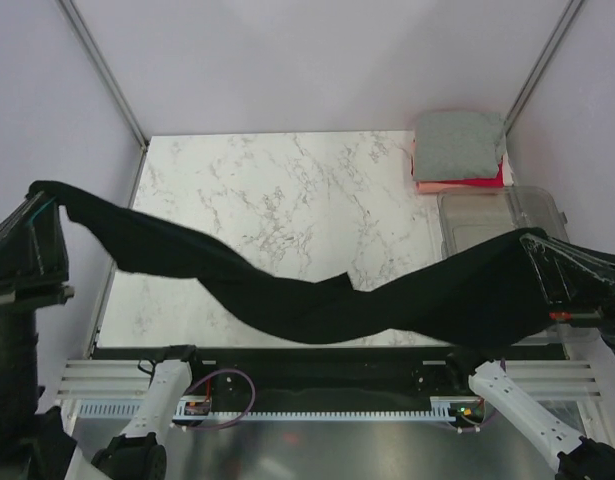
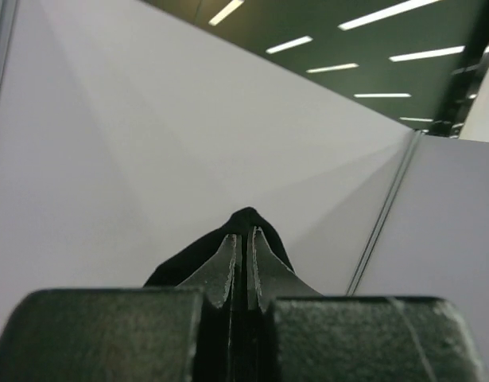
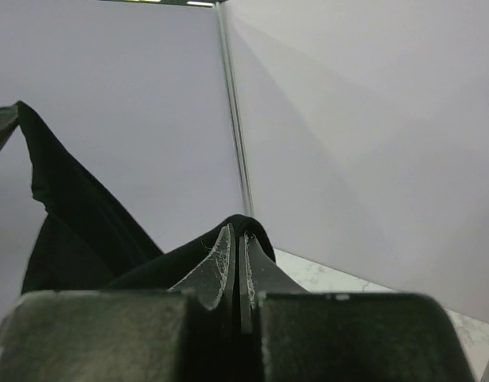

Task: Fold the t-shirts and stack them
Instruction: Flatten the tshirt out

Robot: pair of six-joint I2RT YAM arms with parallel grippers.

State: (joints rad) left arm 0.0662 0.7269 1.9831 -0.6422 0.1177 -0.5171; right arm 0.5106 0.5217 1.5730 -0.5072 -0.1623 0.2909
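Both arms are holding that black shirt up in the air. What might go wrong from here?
1. The left gripper and right gripper each pinch only a small tuck of the shirt at their tips; a corner might slip free.
2. The shirt sags in the middle, its right end near the bin; lowered like this, it might land bunched or snag the rim.

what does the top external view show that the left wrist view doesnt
Only the top external view: the marble table, the grey tee folded on the red-pink tee, the clear bin, the right hand, and the whole sagging span of the black t-shirt. Only the left wrist view: ceiling lights and a close look at the left hand shut on cloth. Both: the black t-shirt pinched by the left hand, and pale walls.
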